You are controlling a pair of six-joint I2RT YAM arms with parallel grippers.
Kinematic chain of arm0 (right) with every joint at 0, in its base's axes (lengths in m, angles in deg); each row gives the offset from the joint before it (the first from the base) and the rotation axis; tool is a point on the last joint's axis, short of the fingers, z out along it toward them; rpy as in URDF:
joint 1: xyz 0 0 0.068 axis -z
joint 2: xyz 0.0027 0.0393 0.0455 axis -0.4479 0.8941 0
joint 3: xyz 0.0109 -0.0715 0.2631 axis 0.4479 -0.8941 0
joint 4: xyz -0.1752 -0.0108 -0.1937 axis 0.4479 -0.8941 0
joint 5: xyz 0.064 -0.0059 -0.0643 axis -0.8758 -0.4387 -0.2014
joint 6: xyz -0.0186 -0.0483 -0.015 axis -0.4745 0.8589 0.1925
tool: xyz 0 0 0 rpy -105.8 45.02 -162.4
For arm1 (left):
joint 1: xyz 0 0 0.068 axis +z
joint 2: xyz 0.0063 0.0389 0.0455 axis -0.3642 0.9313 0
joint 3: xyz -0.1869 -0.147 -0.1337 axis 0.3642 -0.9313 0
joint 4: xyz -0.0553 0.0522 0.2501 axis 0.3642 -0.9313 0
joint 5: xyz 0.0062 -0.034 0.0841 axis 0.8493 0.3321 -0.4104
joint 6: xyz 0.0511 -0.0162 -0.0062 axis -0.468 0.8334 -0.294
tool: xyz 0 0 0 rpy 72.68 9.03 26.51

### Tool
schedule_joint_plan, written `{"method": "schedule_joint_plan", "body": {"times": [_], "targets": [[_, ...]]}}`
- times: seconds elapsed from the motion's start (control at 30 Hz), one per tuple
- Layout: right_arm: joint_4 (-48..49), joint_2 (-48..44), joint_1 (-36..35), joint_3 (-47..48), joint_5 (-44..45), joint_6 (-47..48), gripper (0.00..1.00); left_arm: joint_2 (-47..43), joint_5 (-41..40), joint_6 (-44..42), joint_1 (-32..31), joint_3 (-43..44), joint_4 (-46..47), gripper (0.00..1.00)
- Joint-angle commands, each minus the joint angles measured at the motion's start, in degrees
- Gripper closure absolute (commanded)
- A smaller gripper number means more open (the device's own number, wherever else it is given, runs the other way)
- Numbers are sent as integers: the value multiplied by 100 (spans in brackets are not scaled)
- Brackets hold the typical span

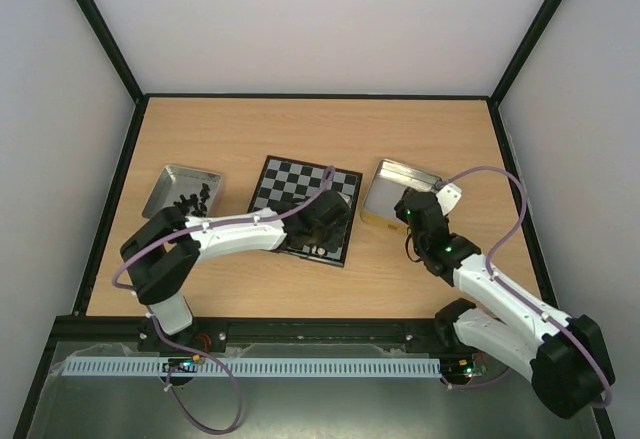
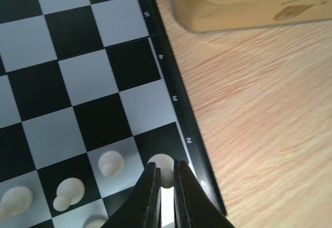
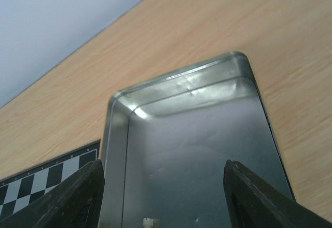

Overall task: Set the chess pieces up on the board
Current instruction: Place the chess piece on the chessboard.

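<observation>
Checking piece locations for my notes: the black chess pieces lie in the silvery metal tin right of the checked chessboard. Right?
Not quite: the black chess pieces lie in the silvery metal tin left of the checked chessboard, as the top external view shows.

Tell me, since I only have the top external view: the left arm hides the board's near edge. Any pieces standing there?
Observer: Yes, the left wrist view shows white pawns standing there on the board.
Operator: Left gripper holding one?
Observer: The left gripper is shut, tips at the rim-side pawn; a pinch is unclear.
Operator: Right tin empty?
Observer: No; the open right gripper hovers over the tin, one small white piece inside.
</observation>
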State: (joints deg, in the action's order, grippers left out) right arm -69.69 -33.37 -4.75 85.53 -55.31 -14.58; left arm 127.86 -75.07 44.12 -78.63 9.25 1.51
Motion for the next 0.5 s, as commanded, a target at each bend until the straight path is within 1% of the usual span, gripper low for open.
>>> {"method": "schedule_joint_plan", "body": {"times": [0.0,0.23,0.47], "targets": [[-226,227,170,36,-292,-694,38,242,-589,-164,-119,226,-154,98],[-146,502,216,49,-474,-699,38,579,-446,-273,-147,398,-127,97],[-158,603,217,49,-466,-697,38,632,-432,-296,-177,410,-211,95]]}}
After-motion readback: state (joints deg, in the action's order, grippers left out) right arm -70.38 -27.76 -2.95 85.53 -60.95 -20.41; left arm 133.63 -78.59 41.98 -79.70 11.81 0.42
